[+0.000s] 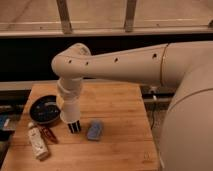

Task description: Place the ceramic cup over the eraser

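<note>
The ceramic cup (69, 113) is a small white tapered cup hanging from the end of my arm. My gripper (68, 103) is at the arm's lower end, mostly hidden by the wrist, and is shut on the cup. Directly below the cup, the eraser (74, 126) shows as a small black block with white stripes on the wooden table (120, 112). The cup's lower edge sits at the top of the eraser and hides its upper part. I cannot tell if they touch.
A dark bowl (43, 109) lies left of the cup. A white labelled bottle (37, 141) and a small red object (49, 134) lie at the front left. A light blue pad (95, 129) sits just right of the eraser. My arm spans the right side.
</note>
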